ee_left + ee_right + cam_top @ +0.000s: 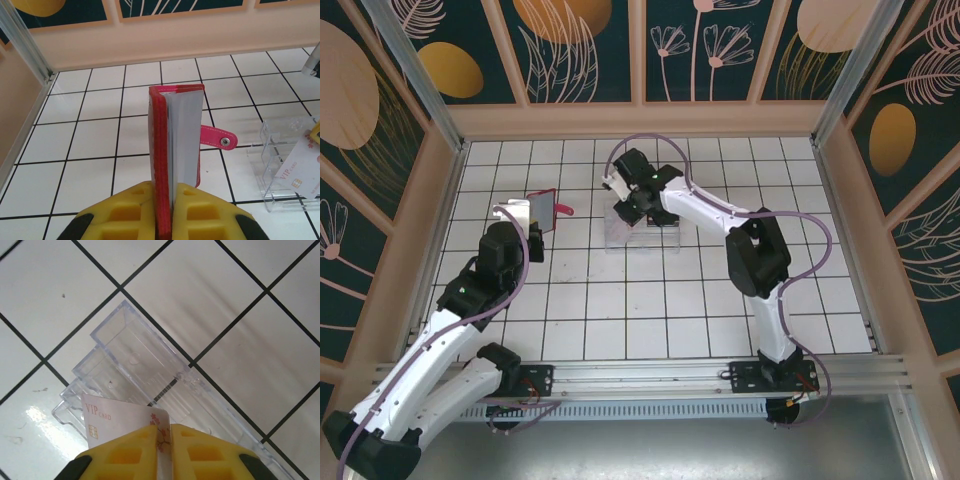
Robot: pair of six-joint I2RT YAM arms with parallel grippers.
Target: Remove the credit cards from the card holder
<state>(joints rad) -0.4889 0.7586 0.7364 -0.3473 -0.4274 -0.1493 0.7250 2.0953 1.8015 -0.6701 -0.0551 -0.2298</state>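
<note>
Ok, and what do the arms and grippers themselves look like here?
The left arm and right arm have white links with bulky black joints, and a thin lilac cable loops along each. The left gripper and right gripper carry blocky yellow fingers with moulded rectangular recesses and black patches at the outer corners.

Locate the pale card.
In the right wrist view, the pale card sits at bottom centre, at the right gripper's fingertips over the clear tray. The left wrist view shows it right of the wallet.
</note>
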